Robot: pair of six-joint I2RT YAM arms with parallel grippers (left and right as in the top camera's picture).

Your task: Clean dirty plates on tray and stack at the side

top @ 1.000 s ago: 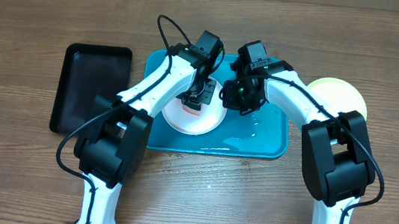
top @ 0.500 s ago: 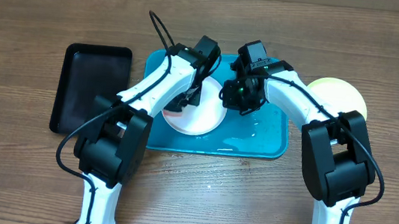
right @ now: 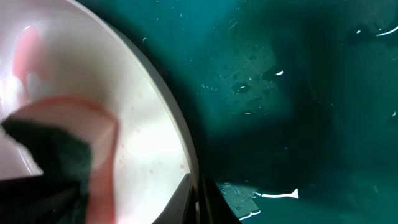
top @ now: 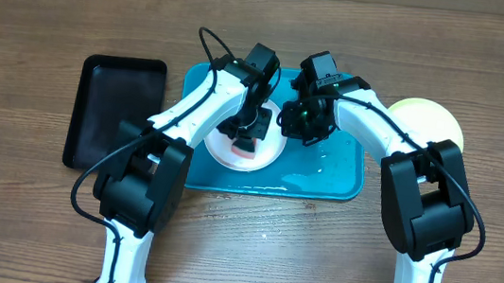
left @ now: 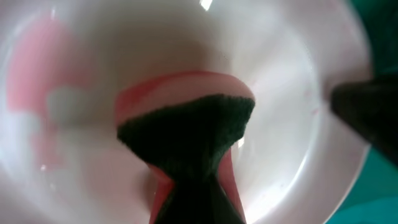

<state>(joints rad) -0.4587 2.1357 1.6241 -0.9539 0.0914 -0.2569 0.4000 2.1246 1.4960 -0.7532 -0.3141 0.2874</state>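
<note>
A white plate [top: 231, 154] with a pale red smear lies on the turquoise tray [top: 334, 170]. My left gripper [top: 251, 134] is shut on a pink sponge with a dark green face [left: 186, 124] and presses it onto the plate's centre [left: 298, 56]. My right gripper [top: 285, 119] is shut on the plate's right rim [right: 196, 199], one finger each side. The right wrist view shows the plate [right: 137, 124], the sponge [right: 56, 143] and the wet tray floor [right: 298, 93]. A yellow-green plate [top: 431, 119] lies on the table right of the tray. The light blue plate is out of view.
A smaller black tray [top: 114, 112] stands left of the turquoise one. Water films the right half of the turquoise tray. Both arms cross over its back half. Bare wooden table surrounds the trays.
The left gripper swept the sponge left across the plate, then back toward its centre and front. The right gripper has kept its hold on the rim without moving.
</note>
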